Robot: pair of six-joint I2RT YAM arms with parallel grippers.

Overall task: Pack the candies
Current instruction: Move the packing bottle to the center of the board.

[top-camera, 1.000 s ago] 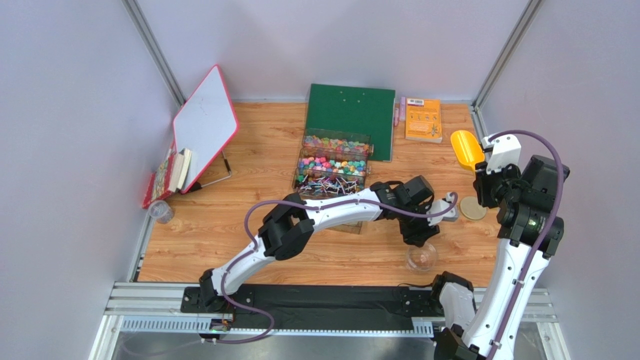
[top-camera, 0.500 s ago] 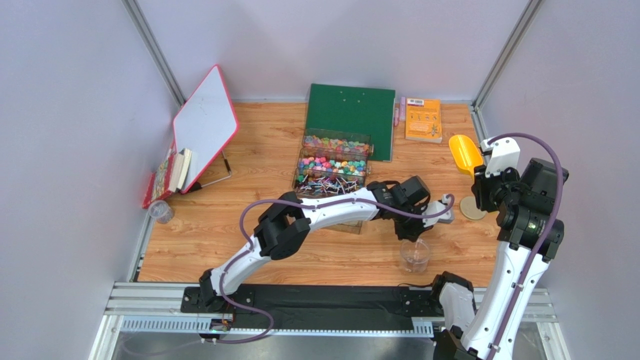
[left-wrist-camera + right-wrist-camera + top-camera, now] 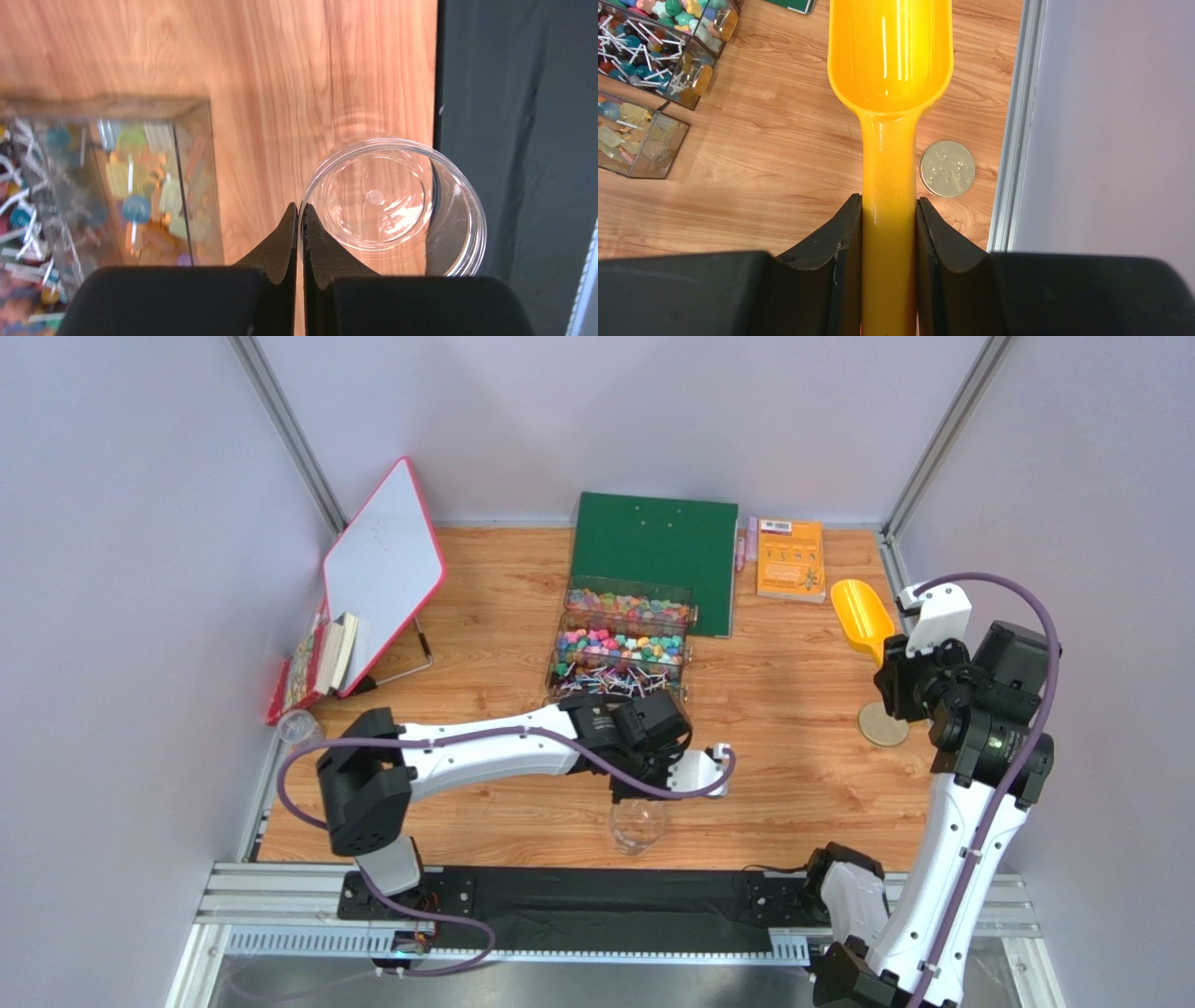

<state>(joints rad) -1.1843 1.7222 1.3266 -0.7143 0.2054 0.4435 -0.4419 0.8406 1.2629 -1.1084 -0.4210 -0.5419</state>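
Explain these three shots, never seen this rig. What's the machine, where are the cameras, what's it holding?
Two robot arms are bolted at the near edge of a wooden table. The wide picture looks down from above and behind them; the other two come from cameras on each wrist. The left end effector is shut on the rim of an empty clear cup. The right end effector grips the handle of an empty yellow scoop. On the table: a clear compartment box of candies, a green board, a whiteboard, an orange booklet and a round tan disc.
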